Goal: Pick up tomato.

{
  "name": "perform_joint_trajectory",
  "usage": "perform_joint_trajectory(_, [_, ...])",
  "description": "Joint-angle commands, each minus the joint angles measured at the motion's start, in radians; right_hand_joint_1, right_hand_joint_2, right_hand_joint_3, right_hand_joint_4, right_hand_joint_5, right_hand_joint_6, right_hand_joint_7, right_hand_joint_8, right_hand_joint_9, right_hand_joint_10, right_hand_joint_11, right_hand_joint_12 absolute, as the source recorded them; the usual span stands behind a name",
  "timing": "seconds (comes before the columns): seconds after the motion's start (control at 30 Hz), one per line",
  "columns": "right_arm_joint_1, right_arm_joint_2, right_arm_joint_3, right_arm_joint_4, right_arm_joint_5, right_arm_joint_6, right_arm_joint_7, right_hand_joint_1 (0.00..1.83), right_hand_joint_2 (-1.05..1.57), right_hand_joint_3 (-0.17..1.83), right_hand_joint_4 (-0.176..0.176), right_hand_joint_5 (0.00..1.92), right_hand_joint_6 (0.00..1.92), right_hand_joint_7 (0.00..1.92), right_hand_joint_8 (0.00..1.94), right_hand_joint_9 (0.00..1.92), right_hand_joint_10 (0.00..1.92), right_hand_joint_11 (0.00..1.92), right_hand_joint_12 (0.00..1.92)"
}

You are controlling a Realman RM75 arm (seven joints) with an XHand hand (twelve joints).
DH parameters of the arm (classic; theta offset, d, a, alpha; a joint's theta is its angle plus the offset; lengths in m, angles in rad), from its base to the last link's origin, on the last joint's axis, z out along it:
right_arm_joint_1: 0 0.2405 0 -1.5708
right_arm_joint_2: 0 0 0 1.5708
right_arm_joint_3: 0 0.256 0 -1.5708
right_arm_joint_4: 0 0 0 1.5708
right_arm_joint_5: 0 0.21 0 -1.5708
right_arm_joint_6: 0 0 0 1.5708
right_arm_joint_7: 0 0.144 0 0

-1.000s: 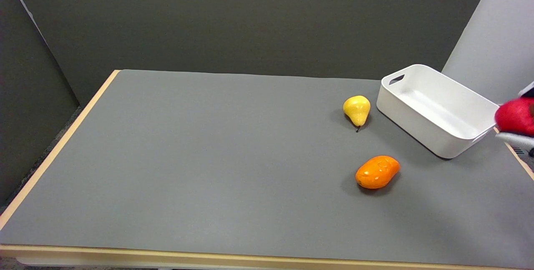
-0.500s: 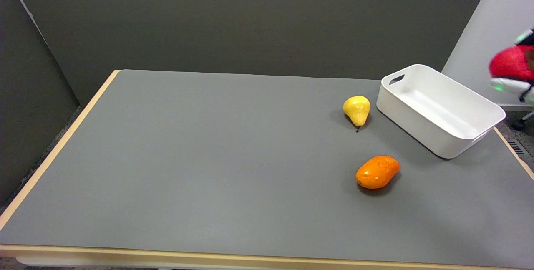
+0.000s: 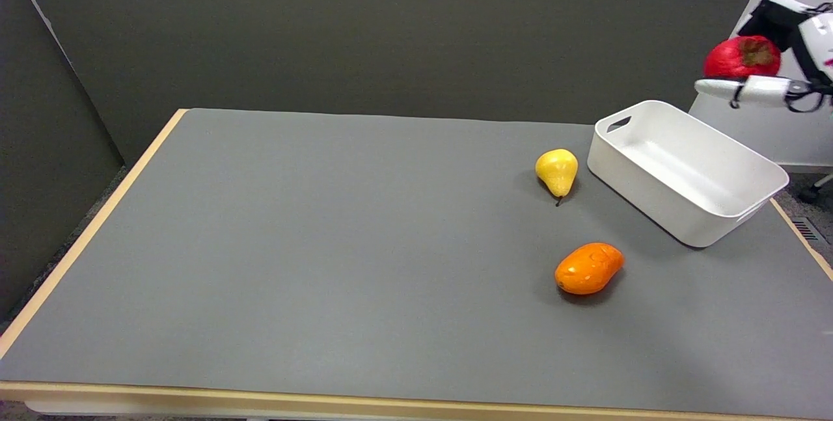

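The red tomato [image 3: 738,58], its brown stem end showing, is held up in the air at the upper right of the head view. My right hand [image 3: 778,56] grips it, with white fingers [image 3: 742,90] under the fruit and the black-and-white palm behind it. Hand and tomato hang high above the right end of the white bin [image 3: 690,203]. Part of the hand runs off the picture's right edge.
On the grey table mat [image 3: 325,245] the white bin stands open-topped at the right. A yellow pear [image 3: 557,172] lies just left of the bin. An orange mango-like fruit [image 3: 588,268] lies nearer the front. The table's right edge runs close by the bin.
My right hand has risen with the tomato, from beside the bin's near right corner to well above the bin, and shifted a little left. The pear, the orange fruit and the bin have not moved.
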Motion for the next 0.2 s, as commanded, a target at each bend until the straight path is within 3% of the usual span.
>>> perform_joint_trajectory(0.03, [0.376, -0.077, -0.337, -0.075, 0.134, -0.309, -0.275, 1.33, 1.11, 0.25, -0.137, 0.62, 1.56, 0.86, 1.28, 0.72, 1.44, 0.69, 1.69])
perform_joint_trajectory(0.2, [0.424, -0.095, -0.373, -0.163, 0.132, -0.302, -0.292, 1.34, 1.11, 0.24, -0.139, 0.61, 1.55, 0.85, 1.28, 0.74, 1.44, 0.69, 1.69])
